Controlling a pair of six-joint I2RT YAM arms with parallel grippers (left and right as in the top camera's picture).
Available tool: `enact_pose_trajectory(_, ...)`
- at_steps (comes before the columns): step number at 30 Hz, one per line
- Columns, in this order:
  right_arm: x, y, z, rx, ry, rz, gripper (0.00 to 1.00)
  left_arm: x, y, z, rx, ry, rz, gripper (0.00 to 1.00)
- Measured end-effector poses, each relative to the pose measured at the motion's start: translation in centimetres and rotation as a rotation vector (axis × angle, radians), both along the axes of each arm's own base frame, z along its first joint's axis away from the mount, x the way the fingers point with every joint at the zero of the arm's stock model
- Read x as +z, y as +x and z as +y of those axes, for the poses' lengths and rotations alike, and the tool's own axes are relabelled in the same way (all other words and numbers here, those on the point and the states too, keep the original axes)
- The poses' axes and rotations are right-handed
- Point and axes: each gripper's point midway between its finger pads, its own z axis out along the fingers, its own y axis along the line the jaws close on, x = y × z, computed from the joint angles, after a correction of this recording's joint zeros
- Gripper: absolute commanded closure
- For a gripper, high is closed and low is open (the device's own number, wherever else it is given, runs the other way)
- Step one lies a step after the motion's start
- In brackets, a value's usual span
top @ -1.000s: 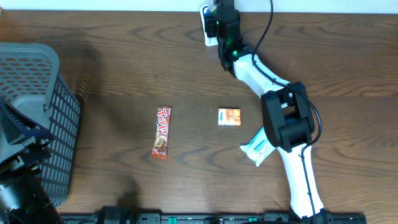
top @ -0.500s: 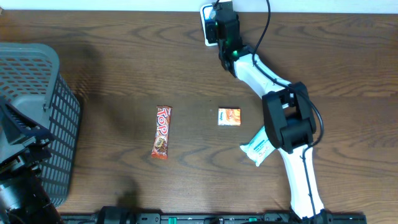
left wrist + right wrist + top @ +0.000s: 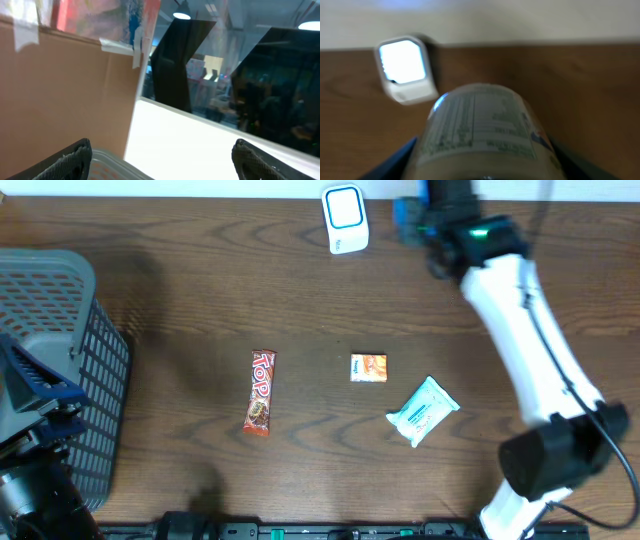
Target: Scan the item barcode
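A dark wooden worktop (image 3: pixel 200 300) carries a white barcode scanner with a lit blue window (image 3: pixel 345 218) at its far edge. Just right of the scanner, the right gripper (image 3: pixel 482 167) clamps a white-labelled round bottle (image 3: pixel 480 125), its print blurred. A red candy bar (image 3: pixel 260 392), a small orange packet (image 3: pixel 368 368) and a pale wipes pack (image 3: pixel 423 411) lie mid-worktop. By the grey plastic basket (image 3: pixel 60 310) at the left edge, the left gripper (image 3: pixel 162 160) gapes wide and empty.

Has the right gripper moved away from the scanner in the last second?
Yes. The right gripper, holding a bottle, swung rightward off the scanner.
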Motion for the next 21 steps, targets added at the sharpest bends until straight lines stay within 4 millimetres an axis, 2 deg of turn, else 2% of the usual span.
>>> enact_pose_trajectory(3,-1.1,-1.9,-5.4,-0.133,0.010,0.101,0.44,0.0,0.1,-0.2,-0.025,-0.027,-0.018,0.10)
enact_pose_trajectory(6,-3.7,-4.6,-11.5,-0.286,0.015,0.258,0.42,0.0,0.2,-0.3,-0.034,-0.043,-0.026,0.10)
enact_pose_trajectory(8,-4.8,-5.8,-14.9,-0.371,0.023,0.318,0.41,0.0,0.2,-0.3,-0.039,-0.049,-0.029,0.10)
enact_pose_trajectory(9,-5.5,-6.7,-17.2,-0.429,0.032,0.354,0.40,0.0,0.2,-0.3,-0.040,-0.052,-0.029,0.10)
enact_pose_trajectory(10,-5.8,-7.0,-18.0,-0.448,0.036,0.368,0.40,-0.1,0.2,-0.3,-0.042,-0.054,-0.029,0.10)
enact_pose_trajectory(17,-8.6,-10.8,-27.8,-0.672,0.162,0.463,0.41,-0.1,0.2,-0.3,-0.043,-0.057,-0.028,0.10)
enact_pose_trajectory(21,-10.6,-13.1,-32.5,-0.787,0.220,0.499,0.39,-0.3,0.3,-0.4,-0.045,-0.059,-0.023,0.10)
